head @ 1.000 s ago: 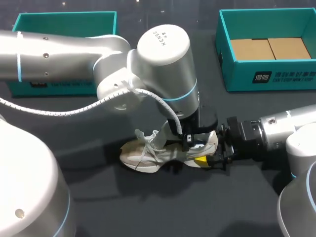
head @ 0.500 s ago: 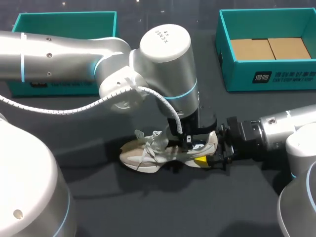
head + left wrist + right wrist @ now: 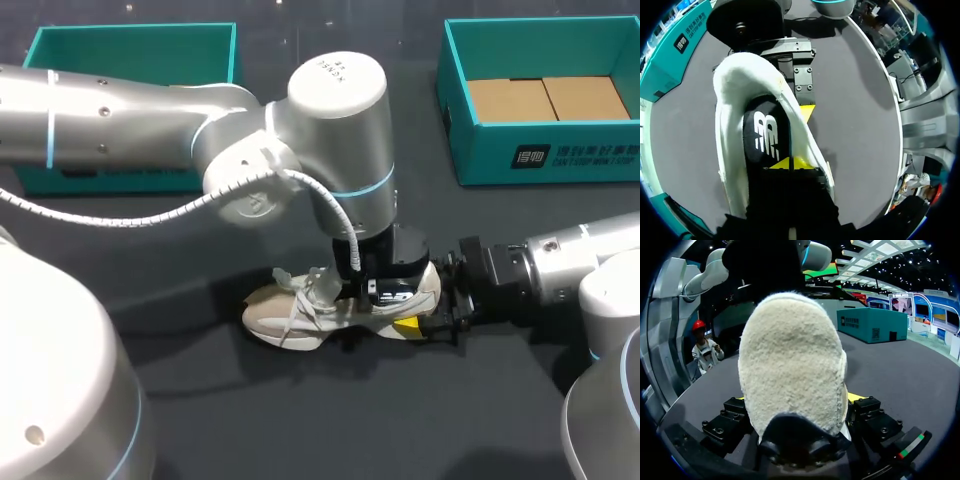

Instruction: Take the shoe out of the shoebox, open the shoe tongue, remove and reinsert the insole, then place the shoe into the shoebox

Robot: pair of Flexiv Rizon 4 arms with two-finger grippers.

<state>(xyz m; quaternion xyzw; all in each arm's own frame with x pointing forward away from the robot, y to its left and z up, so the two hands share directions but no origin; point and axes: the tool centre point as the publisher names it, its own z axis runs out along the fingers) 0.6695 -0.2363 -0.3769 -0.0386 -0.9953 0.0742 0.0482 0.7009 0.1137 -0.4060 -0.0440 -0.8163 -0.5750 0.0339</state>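
Note:
A cream sneaker (image 3: 300,310) lies on its sole on the dark table, toe to the left. My left gripper (image 3: 385,292) comes down into its opening. In the left wrist view that gripper (image 3: 790,163) is shut, its yellow tips together and touching the black insole (image 3: 765,137) inside the shoe (image 3: 740,85). My right gripper (image 3: 428,312) comes in from the right at table height and is shut on the heel. In the right wrist view the fuzzy heel (image 3: 790,365) fills the space between its fingers (image 3: 865,412). One yellow-tipped finger (image 3: 802,85) of the right gripper shows beside the heel.
A teal shoebox (image 3: 540,160) with brown cardboard inside stands at the back right. Another teal box (image 3: 130,45) stands at the back left, partly behind my left arm. Open dark table lies in front of the shoe.
My left arm's wrist has shifted slightly right and lower, bringing its gripper deeper into the shoe opening. The shoe and the right gripper have stayed put.

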